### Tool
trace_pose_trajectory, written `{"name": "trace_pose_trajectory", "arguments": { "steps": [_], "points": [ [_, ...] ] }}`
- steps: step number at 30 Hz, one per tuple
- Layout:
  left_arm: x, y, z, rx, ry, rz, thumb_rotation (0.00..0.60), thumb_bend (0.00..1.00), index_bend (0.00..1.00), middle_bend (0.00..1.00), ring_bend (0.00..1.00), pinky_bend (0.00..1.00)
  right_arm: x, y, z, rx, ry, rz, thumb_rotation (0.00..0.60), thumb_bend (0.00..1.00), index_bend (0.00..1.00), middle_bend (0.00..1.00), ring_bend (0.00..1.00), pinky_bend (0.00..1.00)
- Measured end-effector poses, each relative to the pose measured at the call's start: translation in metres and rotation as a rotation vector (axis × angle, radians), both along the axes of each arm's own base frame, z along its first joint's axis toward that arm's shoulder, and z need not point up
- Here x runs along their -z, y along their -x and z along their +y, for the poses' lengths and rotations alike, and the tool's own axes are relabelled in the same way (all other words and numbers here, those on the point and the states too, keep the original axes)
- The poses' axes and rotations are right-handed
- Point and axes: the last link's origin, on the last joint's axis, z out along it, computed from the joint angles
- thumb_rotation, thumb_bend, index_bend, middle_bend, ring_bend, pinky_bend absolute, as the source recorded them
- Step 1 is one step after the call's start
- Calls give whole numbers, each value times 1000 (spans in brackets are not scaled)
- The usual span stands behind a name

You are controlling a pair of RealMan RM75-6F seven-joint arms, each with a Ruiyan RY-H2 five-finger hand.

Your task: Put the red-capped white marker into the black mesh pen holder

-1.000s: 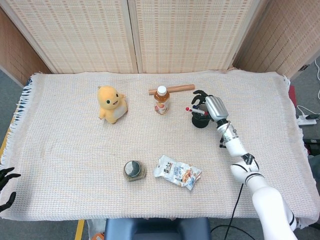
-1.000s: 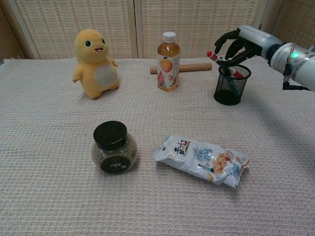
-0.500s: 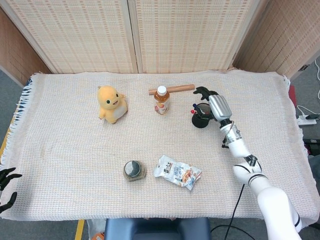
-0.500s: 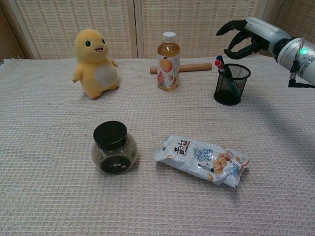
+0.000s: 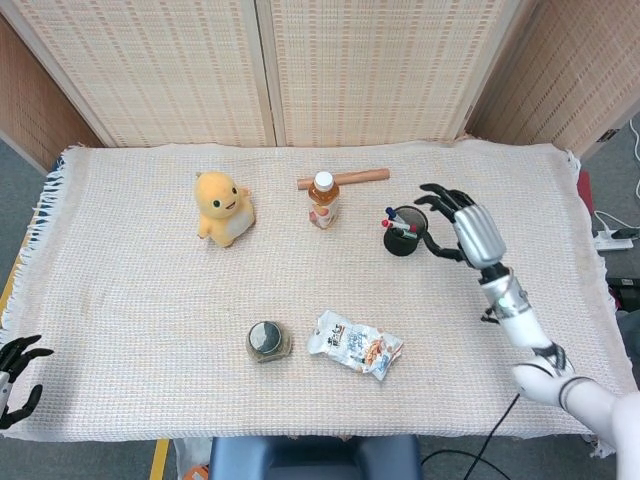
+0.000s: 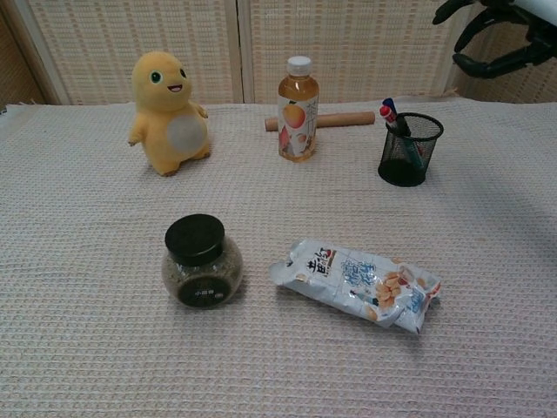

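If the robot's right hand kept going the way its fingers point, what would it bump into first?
Probably the black mesh pen holder. In the head view the right hand is open, fingers aimed left at it, nothing between. The hand looks raised, though, so it might pass over the rim.

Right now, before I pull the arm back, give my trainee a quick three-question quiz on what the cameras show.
1. True or false: the right hand grips the red-capped marker.
2. Which thing lies nearest the jar? A) snack packet B) plush toy C) wooden rod
3. Fill in: the marker stands in the ___, its cap above the rim.

Key
1. False: the hand is open and apart from the holder.
2. A
3. black mesh pen holder
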Motion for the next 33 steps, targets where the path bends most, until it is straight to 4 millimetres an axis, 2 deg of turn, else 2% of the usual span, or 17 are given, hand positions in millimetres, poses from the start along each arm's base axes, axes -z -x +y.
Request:
{"name": "trace_pose_trajectory", "arguments": {
  "steps": [2,6,12,15,18,22,26,33],
  "points": [
    [-1,-2,-1,8,-3,-1,600,447,283,93,62,139,-16,18,32,35,18,8,600,353,321,160,367,228],
    [-3,-6,-2,21,-13,-1,600,446,283,93,61,140,-43,65,114,182,64,8,600,353,336,160,378,228],
    [-4,-7,-2,19,-13,6,600,446,283,93,62,139,-59,116,184,318,130,59,600,353,342,163,388,228],
    [-3,-7,-2,18,-11,9,600,446,283,93,62,139,-61,142,217,377,150,87,600,353,346,164,390,228],
    [-2,-6,-2,14,-5,12,600,446,283,92,62,139,-55,159,236,405,155,91,600,353,353,165,390,228],
    [0,-7,-1,18,0,19,600,445,283,93,62,139,-46,173,250,420,157,114,600,353,357,167,391,228],
    [4,-6,-1,12,19,25,600,446,283,93,62,139,-42,178,255,429,151,83,600,353,364,167,391,229],
    [6,-7,-1,18,22,15,600,445,283,93,62,139,-34,191,253,487,98,141,600,353,372,167,391,229]
  ]
}}
